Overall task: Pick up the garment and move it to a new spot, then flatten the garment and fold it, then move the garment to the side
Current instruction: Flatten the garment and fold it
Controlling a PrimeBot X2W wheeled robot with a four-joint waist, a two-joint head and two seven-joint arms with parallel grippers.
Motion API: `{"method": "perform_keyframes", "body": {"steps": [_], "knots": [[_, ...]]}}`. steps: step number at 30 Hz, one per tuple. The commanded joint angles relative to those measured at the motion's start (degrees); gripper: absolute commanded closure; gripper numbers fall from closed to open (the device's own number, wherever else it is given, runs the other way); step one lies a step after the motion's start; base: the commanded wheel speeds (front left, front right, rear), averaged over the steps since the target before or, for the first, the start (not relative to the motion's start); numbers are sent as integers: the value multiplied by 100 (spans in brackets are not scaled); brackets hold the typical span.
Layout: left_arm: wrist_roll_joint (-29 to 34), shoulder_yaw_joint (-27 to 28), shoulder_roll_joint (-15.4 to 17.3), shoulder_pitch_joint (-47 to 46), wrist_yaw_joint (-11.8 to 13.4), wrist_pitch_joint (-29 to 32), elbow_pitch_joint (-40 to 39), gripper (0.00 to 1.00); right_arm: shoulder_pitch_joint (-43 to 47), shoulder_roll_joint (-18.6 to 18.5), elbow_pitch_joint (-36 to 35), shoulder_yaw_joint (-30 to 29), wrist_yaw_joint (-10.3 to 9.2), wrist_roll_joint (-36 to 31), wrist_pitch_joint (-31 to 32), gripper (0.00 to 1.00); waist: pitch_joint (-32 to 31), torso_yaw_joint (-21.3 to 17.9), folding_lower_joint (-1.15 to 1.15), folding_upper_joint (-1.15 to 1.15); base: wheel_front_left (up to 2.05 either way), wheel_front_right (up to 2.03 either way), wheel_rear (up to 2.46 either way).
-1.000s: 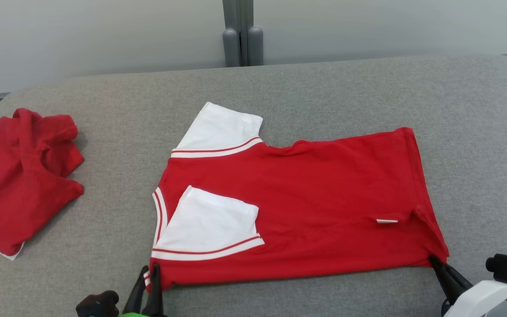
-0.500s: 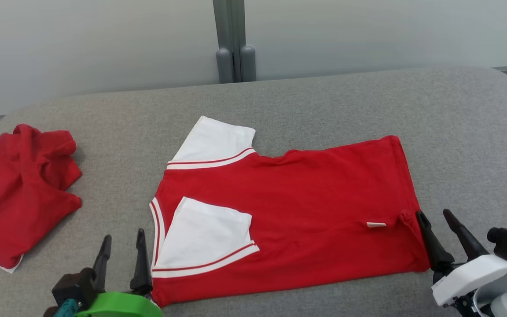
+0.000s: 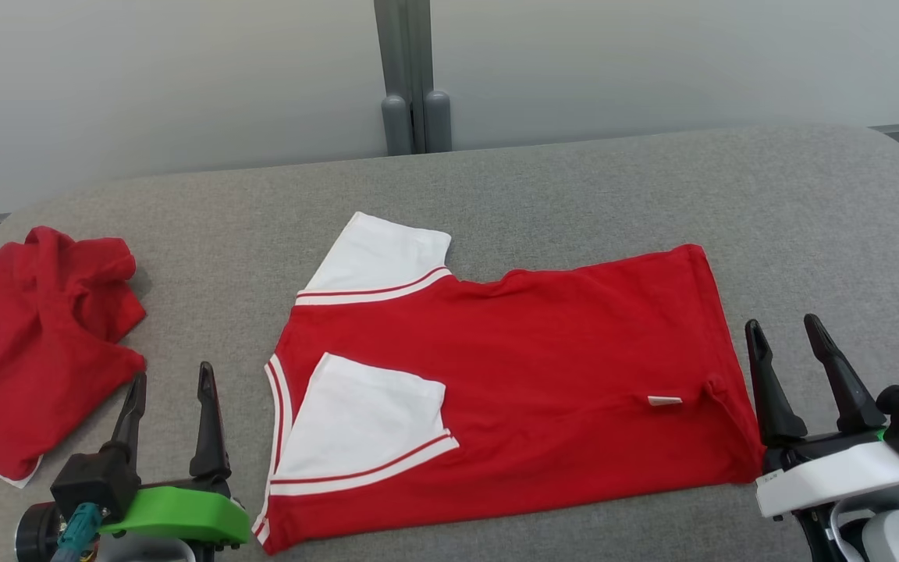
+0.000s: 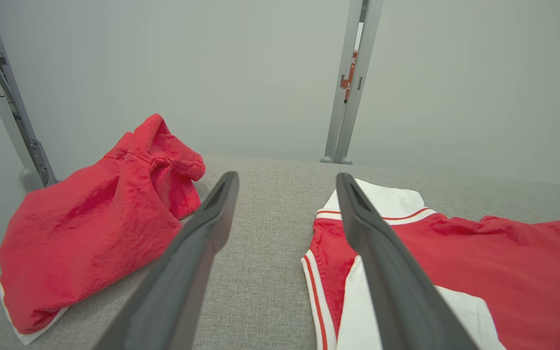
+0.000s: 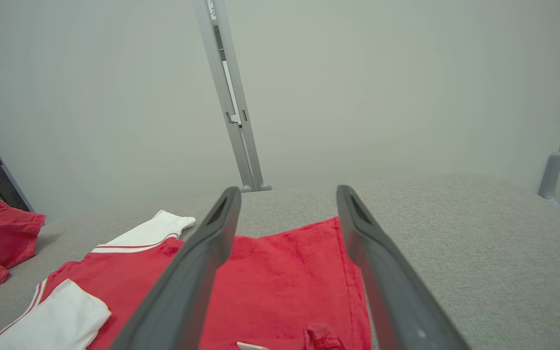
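— Left hand [image 3: 172, 373] first?

— Raised at the near left, fingers spread wide, nothing between them. Sits just left of the garment [image 3: 543, 367], clear of its striped edge, and points away across the grey padded bench [image 3: 574, 187]. Seen from its own wrist, frames bare fabric between a red heap and that striped edge.

— And the right hand [image 3: 782, 321]?

— Near right, likewise spread and empty. Stands just beside the hem's near corner. Not touching the cloth there.

— Garment itself?

— Lies flat mid-bench between the two hands, neck end toward the left, hem toward the right. Red body, white sleeves with red-and-white banding. Near sleeve [image 3: 371, 421] folded inward onto the body. Far sleeve [image 3: 379, 254] out past the far edge. Small white tag [image 3: 664, 400] near the hem, beside a little pucker in the cloth.

— Anything else?

— Second red garment [image 3: 36, 336], crumpled in a heap at the bench's left end, apart from the flat one, with white trim at its near edge. Further back, bare grey fabric up to the rounded far edge. Beyond that, pale wall panels and a grey upright post [image 3: 410, 78] between them.
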Motion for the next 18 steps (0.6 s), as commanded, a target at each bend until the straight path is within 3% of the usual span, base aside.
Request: {"method": "perform_keyframes", "body": {"steps": [1,18], "knots": [[66,45,15,-26,-43,-18,-43,0,133,47,-71,-57,-7,-88,-17,0,1,5,0,0,0,0,0],[322,170,-23,243,-370,-19,-98,0,427,201,-96,-185,-7,-425,-18,0,-21,97,0,0,0,0,0]]}}
